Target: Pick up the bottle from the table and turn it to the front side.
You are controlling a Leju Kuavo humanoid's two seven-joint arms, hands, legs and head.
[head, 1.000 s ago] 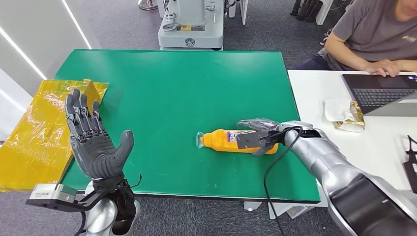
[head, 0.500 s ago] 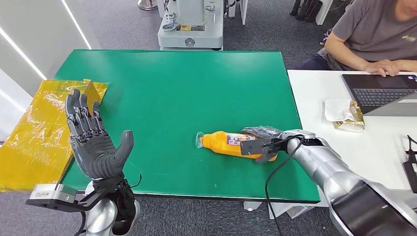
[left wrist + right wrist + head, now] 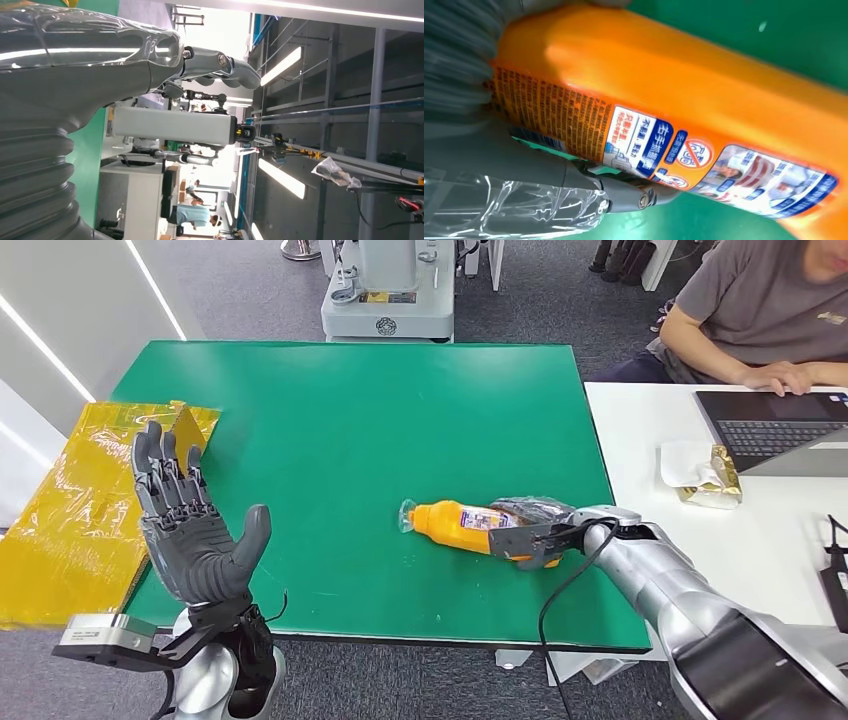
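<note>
Leftmost, the left hand [image 3: 195, 540] is raised upright at the green desk's [image 3: 350, 420] near edge, fingers spread and palm empty. Further right, the orange plastic bottle [image 3: 455, 522] lies on its side on the desk, its base end clasped by the right hand [image 3: 530, 530], thumb pressed under the label.

We note two silver arms. The left hand [image 3: 195, 540] is dark grey with darker finger joints; the right hand [image 3: 530, 525] carries clear plastic wrap and a black cable at five o'clock.
</note>
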